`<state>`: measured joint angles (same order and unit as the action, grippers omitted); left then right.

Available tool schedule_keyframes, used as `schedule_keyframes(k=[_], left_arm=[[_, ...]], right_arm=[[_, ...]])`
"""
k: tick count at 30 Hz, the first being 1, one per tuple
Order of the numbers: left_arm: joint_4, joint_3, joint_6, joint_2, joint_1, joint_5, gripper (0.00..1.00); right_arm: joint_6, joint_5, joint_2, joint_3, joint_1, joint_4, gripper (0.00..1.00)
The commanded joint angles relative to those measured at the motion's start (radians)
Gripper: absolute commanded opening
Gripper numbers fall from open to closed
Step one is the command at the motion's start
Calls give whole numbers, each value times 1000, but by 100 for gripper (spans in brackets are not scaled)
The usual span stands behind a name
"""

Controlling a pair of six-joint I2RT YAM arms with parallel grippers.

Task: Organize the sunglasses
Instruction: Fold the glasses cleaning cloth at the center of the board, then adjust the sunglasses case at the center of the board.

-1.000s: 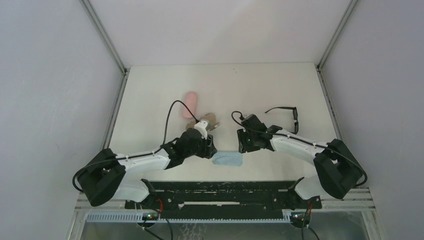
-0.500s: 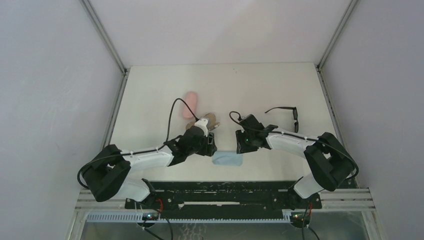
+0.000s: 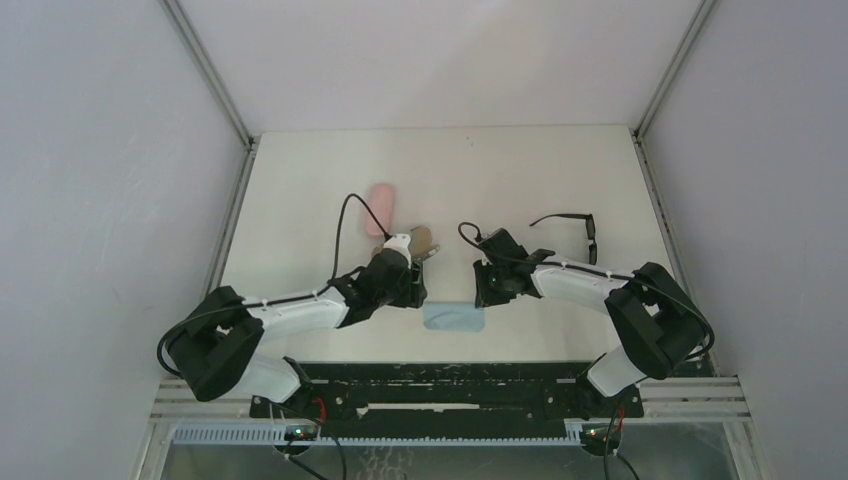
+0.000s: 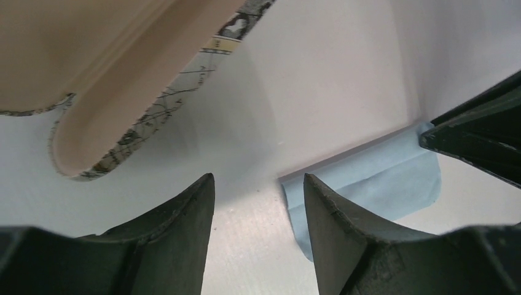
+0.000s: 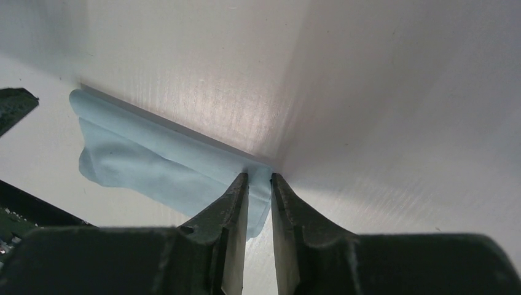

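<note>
A pair of thin black-framed sunglasses with dark lenses (image 3: 590, 238) is seen lying right of centre, slim temple arms unfolded toward the frame's left.

Top cam: fixed, high behind the arms (image 3: 300, 315), looks down on whole desk (image 3: 520, 170). Wrist cams: low, near the desk, looking out past left hand (image 4: 257, 181) and right hand (image 5: 259, 178). All three overlap on blue cloth (image 3: 453, 318), near-centre.

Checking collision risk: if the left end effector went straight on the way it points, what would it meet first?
Probably the bare table between the patterned case and the blue cloth; the cloth's corner sits beside the left end effector, though depth is unclear.
</note>
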<state>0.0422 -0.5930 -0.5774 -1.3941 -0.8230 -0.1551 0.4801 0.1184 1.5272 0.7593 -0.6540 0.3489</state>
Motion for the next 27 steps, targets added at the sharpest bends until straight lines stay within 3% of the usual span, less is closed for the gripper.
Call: schedule_keyframes(k=[1, 27], left_arm=[[-28, -41, -17, 0, 42, -42, 59], [-115, -131, 76, -27, 145, -107, 56]], right_arm=[[6, 3, 13, 1, 5, 4, 19], [-2, 15, 24, 0, 3, -3, 17]])
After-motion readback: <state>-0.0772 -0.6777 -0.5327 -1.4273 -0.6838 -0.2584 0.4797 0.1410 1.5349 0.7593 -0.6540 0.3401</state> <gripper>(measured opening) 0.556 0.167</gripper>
